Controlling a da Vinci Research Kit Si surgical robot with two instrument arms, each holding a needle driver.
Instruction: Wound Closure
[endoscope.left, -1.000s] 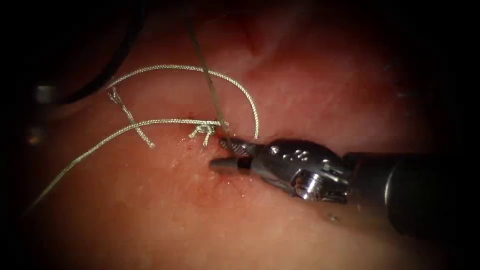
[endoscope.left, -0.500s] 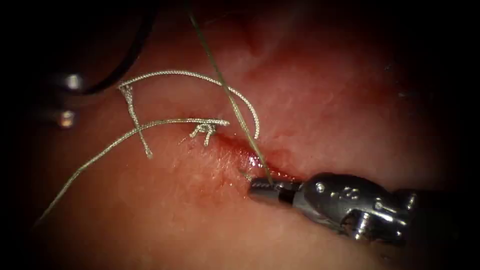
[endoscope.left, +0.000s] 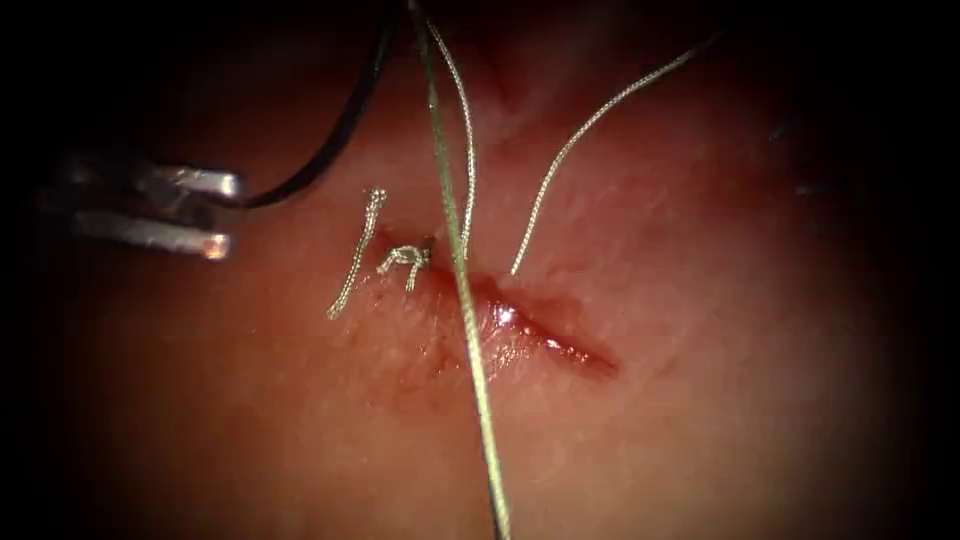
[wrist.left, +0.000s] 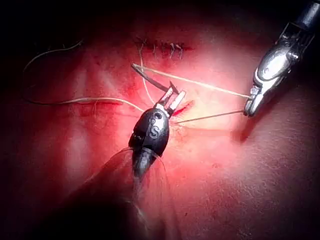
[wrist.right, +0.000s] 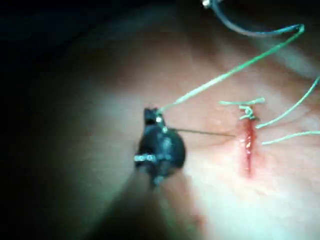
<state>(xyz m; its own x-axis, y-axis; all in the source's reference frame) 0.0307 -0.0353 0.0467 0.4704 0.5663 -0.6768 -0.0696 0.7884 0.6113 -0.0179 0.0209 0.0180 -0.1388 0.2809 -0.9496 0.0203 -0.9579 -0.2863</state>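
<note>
Left tool (endoscope.left: 228, 212): the needle (endoscope.left: 335, 140) is being gripped near one end between the jaw tips, clenched on it, well to the left of the cut (endoscope.left: 545, 338)
Needle: it is being held clear of the tissue (endoscope.left: 700, 400), out of it, its dark curve arching up and away from the left tool
Right tool (wrist.left: 248, 109): the thread (endoscope.left: 465, 300) is being pinched in the closed jaw tips
Thread: one strand is being held taut in a straight line across the cut; two looser strands are being left lying near the cut's upper end
Knot (endoscope.left: 405, 258): it is being seated at the left end of the cut, with a short cut end of thread (endoscope.left: 355, 255) just beside it
Red fluid (endoscope.left: 510, 318): it is being held in the open part of the cut, glistening
</note>
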